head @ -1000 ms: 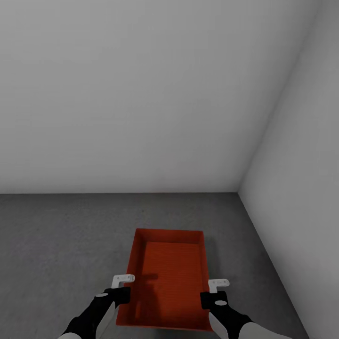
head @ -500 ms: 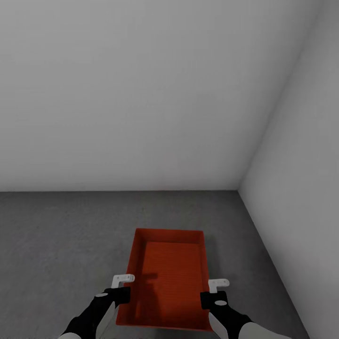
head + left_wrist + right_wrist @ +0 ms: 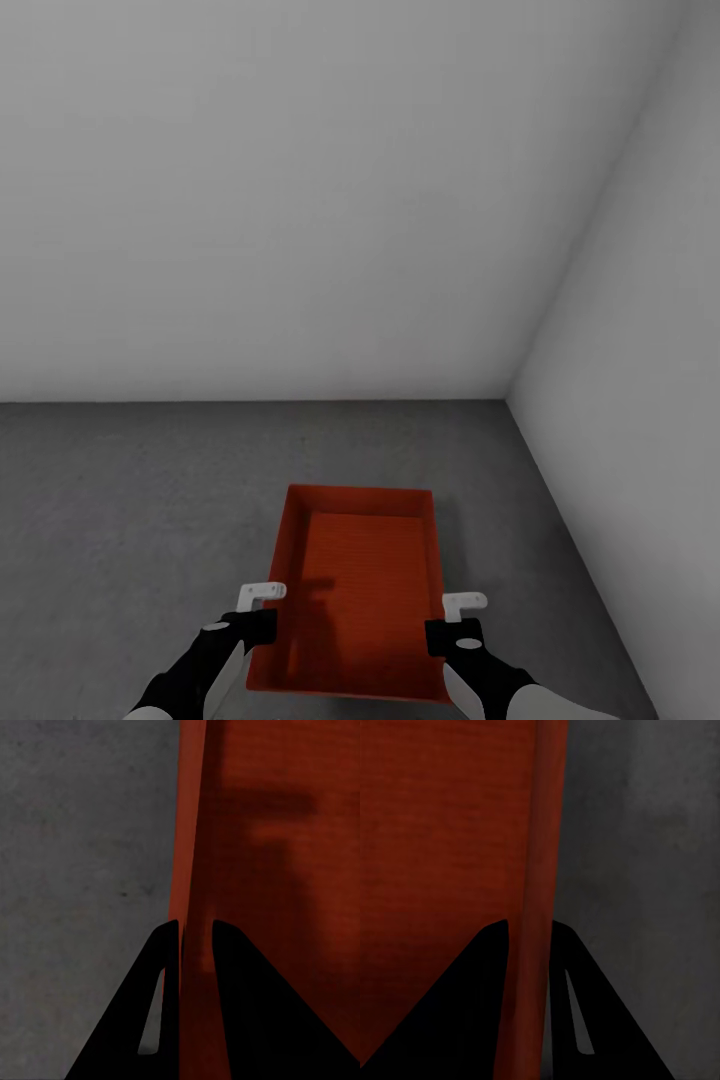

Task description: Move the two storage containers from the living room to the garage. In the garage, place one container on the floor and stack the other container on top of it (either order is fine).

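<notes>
You hold one orange-red rectangular storage bin point(image 3: 362, 585) over the dark grey speckled concrete floor point(image 3: 130, 500), near the corner of the plain grey-white walls point(image 3: 300, 200). Your left gripper point(image 3: 195, 934) pinches its left side wall; your right gripper point(image 3: 530, 934) pinches its right wall.

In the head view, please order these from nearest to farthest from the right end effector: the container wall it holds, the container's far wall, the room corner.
1. The right wall of the storage container, clamped by the right end effector.
2. The container's far wall, ahead over the floor.
3. The room corner, farthest, ahead to the right.
</notes>
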